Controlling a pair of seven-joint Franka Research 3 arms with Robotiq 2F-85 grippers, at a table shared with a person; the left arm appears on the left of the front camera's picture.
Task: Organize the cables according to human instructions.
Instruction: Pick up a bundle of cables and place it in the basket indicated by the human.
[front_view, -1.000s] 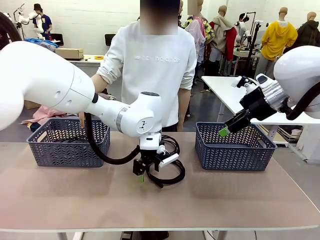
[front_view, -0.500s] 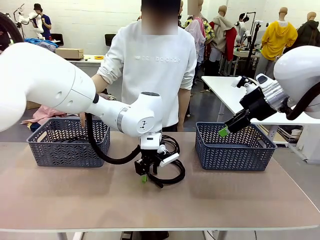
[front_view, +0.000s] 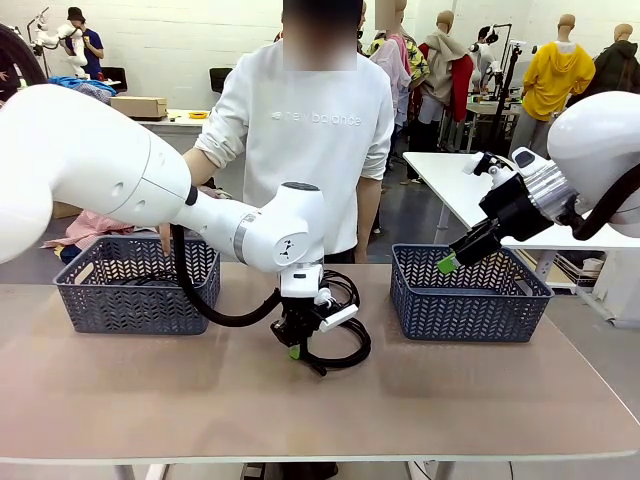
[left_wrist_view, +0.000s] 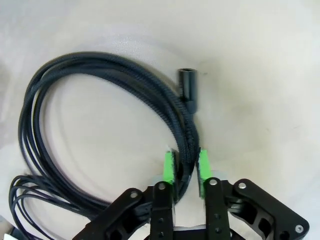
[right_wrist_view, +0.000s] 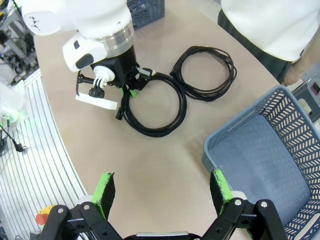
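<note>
Centrally, left end effector (left_wrist_view: 185, 172) pinching cable (left_wrist_view: 150, 87), table edges (front_view: 450, 452) distant.

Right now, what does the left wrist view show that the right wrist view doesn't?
Left wrist: close up, green pads shut on the braided black coiled cord, its cylindrical black plug just beyond. Right wrist: the open right end effector, a second black coiled cord in full, a blue-grey slatted plastic basket. Both: the left end effector gripping that cord on the beige table.
</note>
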